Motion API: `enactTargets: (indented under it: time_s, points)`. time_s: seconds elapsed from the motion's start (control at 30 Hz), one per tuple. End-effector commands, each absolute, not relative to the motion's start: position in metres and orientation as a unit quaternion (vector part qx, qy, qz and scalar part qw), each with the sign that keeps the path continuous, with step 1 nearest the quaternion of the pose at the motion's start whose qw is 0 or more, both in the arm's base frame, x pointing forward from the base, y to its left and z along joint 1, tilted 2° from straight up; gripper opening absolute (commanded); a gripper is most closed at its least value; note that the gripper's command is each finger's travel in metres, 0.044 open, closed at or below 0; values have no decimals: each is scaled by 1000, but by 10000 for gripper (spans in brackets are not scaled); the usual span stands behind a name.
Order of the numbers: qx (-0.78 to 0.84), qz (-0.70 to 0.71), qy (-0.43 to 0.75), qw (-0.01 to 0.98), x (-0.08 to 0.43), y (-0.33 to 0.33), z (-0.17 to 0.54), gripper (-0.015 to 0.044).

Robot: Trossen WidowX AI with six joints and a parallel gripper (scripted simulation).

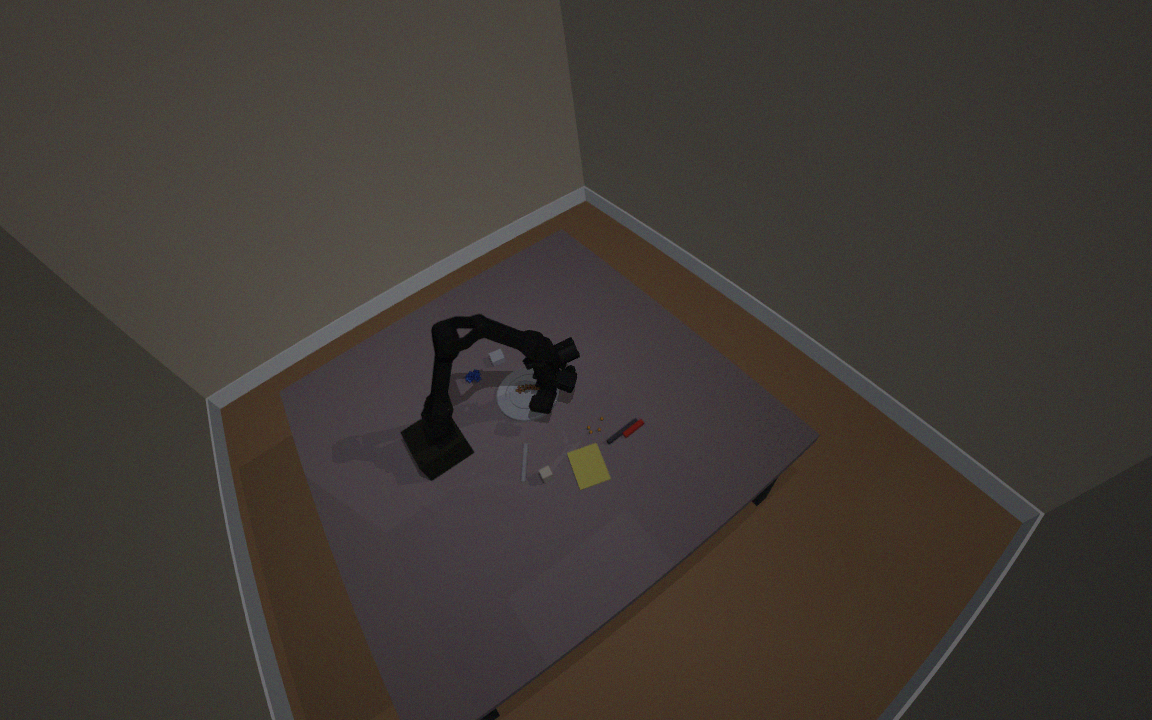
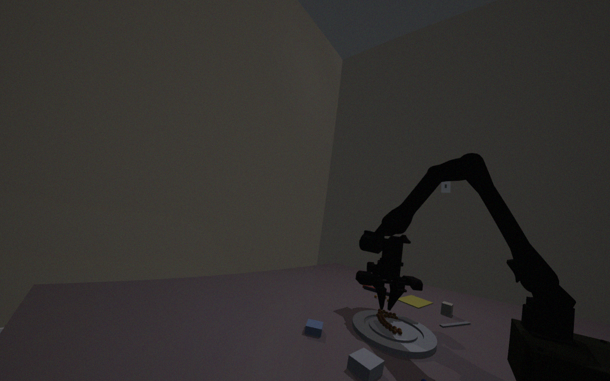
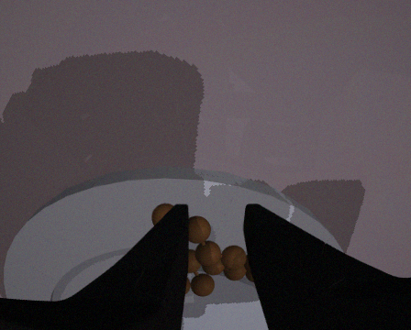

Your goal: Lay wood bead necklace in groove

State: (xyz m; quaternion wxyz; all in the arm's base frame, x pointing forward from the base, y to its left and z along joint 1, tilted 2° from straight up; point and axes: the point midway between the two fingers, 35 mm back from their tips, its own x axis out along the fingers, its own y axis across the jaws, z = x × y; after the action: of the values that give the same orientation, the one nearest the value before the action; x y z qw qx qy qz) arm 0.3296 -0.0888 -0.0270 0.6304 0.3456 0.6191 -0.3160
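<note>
The brown wood bead necklace (image 1: 524, 388) (image 2: 385, 321) (image 3: 208, 253) lies bunched in a narrow bend on the round grey bead board (image 1: 504, 404) (image 2: 421, 349) (image 3: 31, 257). In the exterior view, one strand runs across the raised inner disc and a shorter one lies toward the far rim; it does not follow the ring groove. My gripper (image 2: 385, 309) (image 3: 216, 216) is slightly open just above the bend. In the wrist view, several beads show below and between the fingertips, and the fingers hide others. The fingertips are hidden in the top view.
A white block (image 1: 496, 357) (image 2: 365, 363) and a blue block (image 2: 314, 327) stand near the board. A blue cluster (image 1: 473, 376) lies near the arm. Beyond are a white bar (image 1: 524, 462), a small pale block (image 1: 545, 473), a yellow square (image 1: 588, 465), orange bits and a red stick (image 1: 633, 428).
</note>
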Motion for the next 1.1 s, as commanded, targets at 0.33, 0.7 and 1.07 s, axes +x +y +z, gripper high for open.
enactTargets:
  time_s: [0.33, 0.7, 1.07]
  points:
    - [344, -316, 619, 631, 330, -90, -25, 440]
    - [343, -315, 620, 631, 330, -90, -25, 440]
    - [343, -315, 620, 631, 330, -90, -25, 440]
